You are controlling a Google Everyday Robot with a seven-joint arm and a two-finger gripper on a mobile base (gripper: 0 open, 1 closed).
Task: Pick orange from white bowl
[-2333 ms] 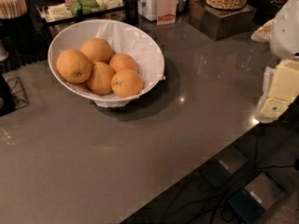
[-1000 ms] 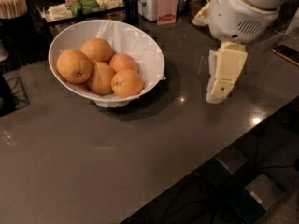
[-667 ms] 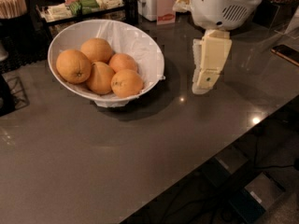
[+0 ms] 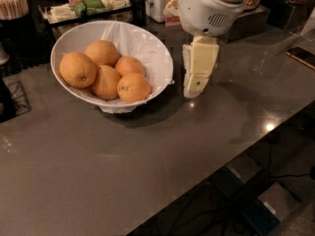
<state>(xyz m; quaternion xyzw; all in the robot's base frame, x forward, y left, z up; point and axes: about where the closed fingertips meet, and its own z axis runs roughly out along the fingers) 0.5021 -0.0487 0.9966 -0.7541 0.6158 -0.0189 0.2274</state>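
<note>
The white bowl stands at the back left of the grey table, lined with crinkled white paper. It holds several oranges. The orange, the largest and roundest, lies at the bowl's left side with a small dark stem dot. My gripper hangs down from the white arm just to the right of the bowl's rim. Its tip is well above the table, and it is apart from the bowl and the fruit. It holds nothing that I can see.
A cup of wooden sticks, a tray of packets, a white appliance and a dark box line the back. A phone lies at the far right. A black rack stands at the left. The table edge runs diagonally at the front right.
The arm has swung in from the right edge leftwards across the table and now hangs right beside the bowl. The bowl and oranges have not moved.
</note>
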